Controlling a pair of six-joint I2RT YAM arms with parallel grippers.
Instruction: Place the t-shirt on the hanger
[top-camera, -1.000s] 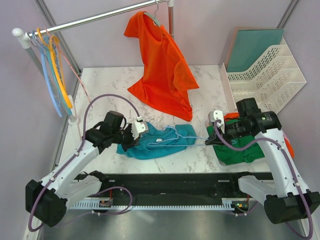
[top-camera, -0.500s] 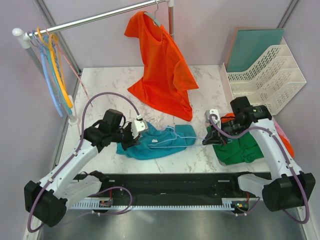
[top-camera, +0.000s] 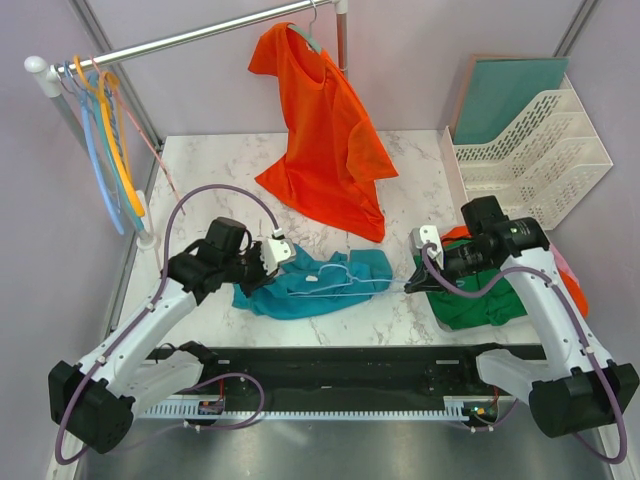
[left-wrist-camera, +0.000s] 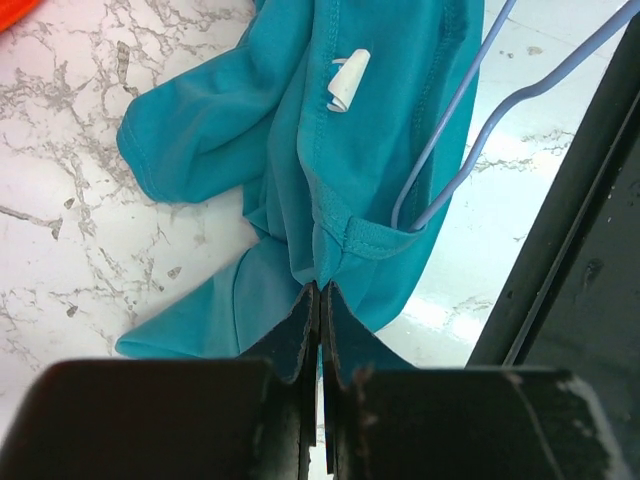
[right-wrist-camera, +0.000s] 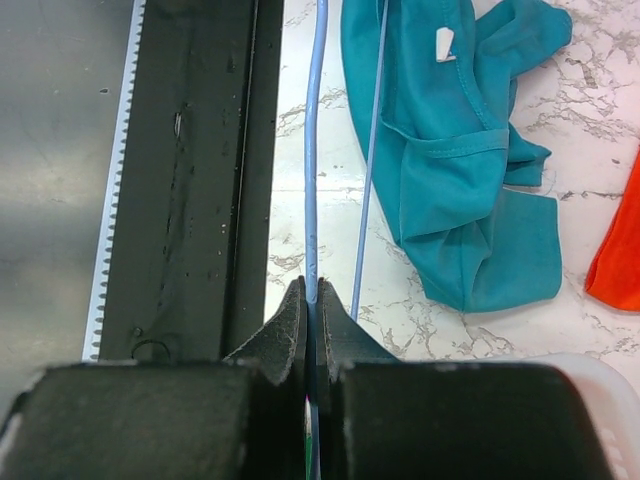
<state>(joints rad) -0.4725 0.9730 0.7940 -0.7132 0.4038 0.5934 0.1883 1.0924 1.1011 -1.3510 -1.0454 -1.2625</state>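
The teal-blue t-shirt (top-camera: 318, 283) lies crumpled on the marble table between the arms. My left gripper (top-camera: 268, 268) is shut on a bunched edge of the t-shirt (left-wrist-camera: 300, 150), next to a hemmed opening. A white label (left-wrist-camera: 348, 80) shows on the cloth. The thin pale-blue hanger (top-camera: 375, 284) lies across the shirt's near side, and its wire (left-wrist-camera: 470, 150) runs into the hemmed opening. My right gripper (top-camera: 412, 283) is shut on the hanger's wire (right-wrist-camera: 312, 150) at its right end. The t-shirt also shows in the right wrist view (right-wrist-camera: 450, 150).
An orange t-shirt (top-camera: 325, 130) hangs from the rail (top-camera: 200, 35) down onto the far table. Several coloured hangers (top-camera: 105, 140) hang at the rail's left end. A dark green garment (top-camera: 480, 300) lies under the right arm. A white basket (top-camera: 545, 150) stands at the right. A black strip (top-camera: 350, 365) runs along the near edge.
My right gripper has barely moved and keeps hold of the hanger's wire. The left gripper has kept its hold and barely moved.
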